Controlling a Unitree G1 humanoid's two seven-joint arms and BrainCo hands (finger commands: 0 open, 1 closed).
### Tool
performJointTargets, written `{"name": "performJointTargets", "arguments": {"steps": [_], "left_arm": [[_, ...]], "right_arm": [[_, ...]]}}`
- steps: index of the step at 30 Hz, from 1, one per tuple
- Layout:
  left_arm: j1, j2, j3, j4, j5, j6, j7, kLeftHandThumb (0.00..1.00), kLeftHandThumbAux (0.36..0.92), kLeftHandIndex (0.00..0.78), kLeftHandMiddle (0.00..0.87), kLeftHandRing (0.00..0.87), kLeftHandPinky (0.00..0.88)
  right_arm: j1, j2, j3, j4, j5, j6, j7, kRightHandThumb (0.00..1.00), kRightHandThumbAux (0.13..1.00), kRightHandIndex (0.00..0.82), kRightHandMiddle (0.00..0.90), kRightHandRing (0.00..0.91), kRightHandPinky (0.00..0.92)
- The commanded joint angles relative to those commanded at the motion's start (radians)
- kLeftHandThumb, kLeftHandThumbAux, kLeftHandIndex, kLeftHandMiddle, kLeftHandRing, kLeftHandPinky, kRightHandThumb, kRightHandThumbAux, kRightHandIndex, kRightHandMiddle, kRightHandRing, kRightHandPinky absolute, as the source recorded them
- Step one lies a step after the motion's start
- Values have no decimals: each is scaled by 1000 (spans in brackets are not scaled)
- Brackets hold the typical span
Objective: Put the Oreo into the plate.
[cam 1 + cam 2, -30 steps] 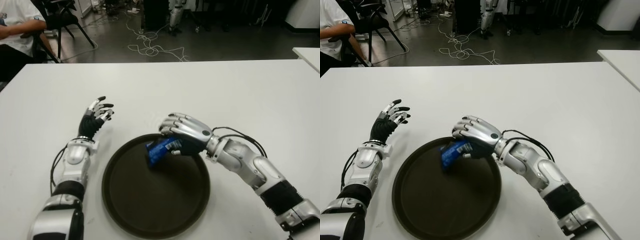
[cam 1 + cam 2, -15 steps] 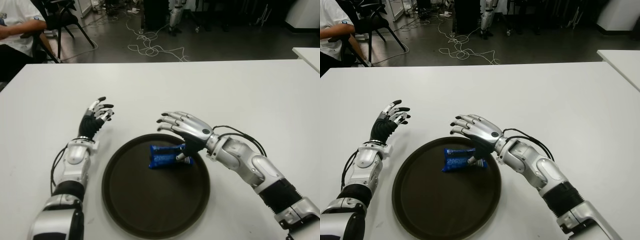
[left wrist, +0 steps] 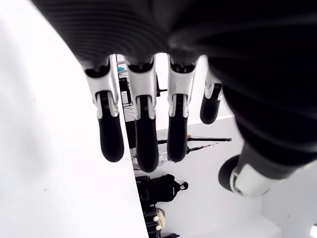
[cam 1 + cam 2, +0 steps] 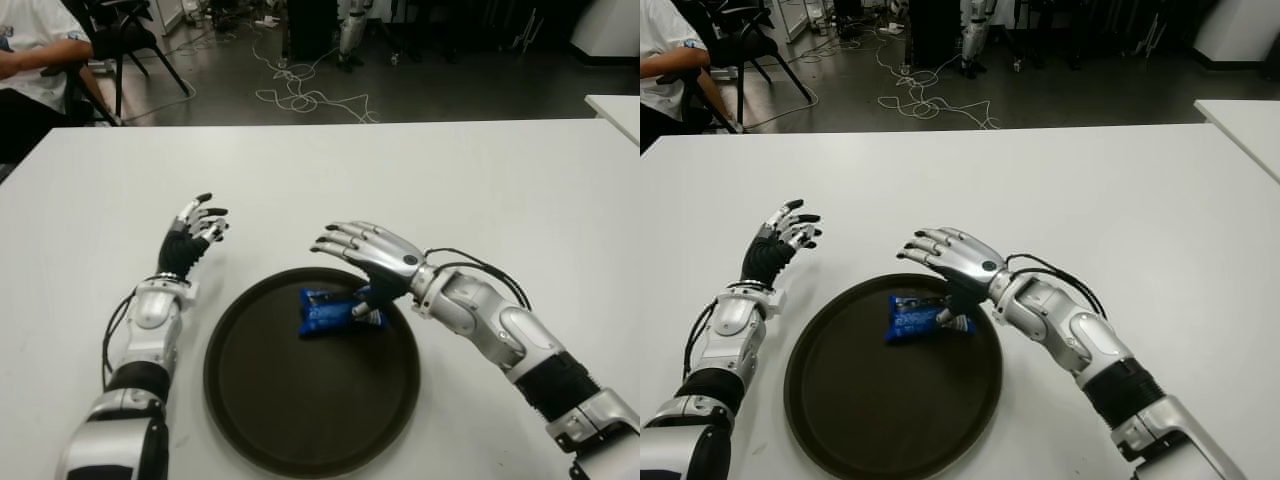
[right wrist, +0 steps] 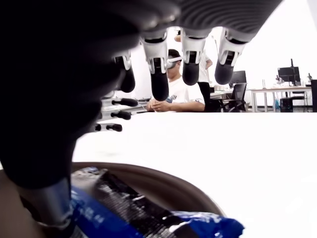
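Observation:
The blue Oreo pack lies flat in the far part of the dark round plate. My right hand hovers open just above the pack, fingers spread toward the left and the thumb down by the pack's right end. In the right wrist view the pack lies below the spread fingers, with the plate's rim behind it. My left hand shows left of the plate above the white table, fingers open and holding nothing.
A seated person and a chair are beyond the table's far left corner. Cables lie on the floor behind. A second white table's corner shows at the right.
My right hand opened and let go of the Oreo pack, which now lies flat in the plate. The hand then lifted slightly. The left hand has not moved.

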Motion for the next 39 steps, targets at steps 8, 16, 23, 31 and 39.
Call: {"name": "performJointTargets", "arguments": {"steps": [8,16,23,31,39], "left_arm": [[-1,-1,1,2,-1,0,-2,305,633,151,309,340,379],[-2,-1,2,2,-5,9,-7,311,627,147,310,338,375],[-4,-1,1,9,0,4,-3,283,618,151,305,338,369],[-9,3,-2,18,7,-1,0,269,620,154,309,343,370],[-16,6,3,35,5,-8,-3,276,623,165,320,344,363]], "right_arm": [[-10,4,3,31,-5,7,-21,0,747,31,16,15,44],[-32,6,10,80,-6,3,-34,0,746,23,5,4,25],[-137,-11,-23,258,23,-35,-100,0,751,25,7,3,27],[-325,12,-46,636,44,-51,-260,0,750,38,38,28,40],[-395,88,-136,870,168,8,-305,0,709,79,95,93,79]]}}
